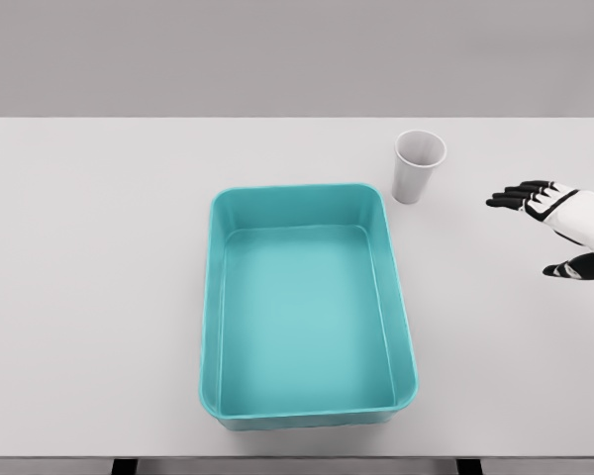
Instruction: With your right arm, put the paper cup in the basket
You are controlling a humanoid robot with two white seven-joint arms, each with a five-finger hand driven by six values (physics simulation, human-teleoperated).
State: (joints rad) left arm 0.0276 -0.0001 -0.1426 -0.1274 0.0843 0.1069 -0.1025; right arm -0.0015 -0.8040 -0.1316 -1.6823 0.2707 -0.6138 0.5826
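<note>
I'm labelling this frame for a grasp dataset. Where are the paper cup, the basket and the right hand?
paper cup [414, 173]: head view, on its white side wall.
basket [302, 192]: head view, on the far teal rim.
right hand [552, 210]: head view, on the middle of the hand, fingers spread.

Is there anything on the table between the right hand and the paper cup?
No. In the head view, only bare white table lies between the open right hand and the upright paper cup. The teal basket sits off that stretch, to the cup's lower left.
</note>
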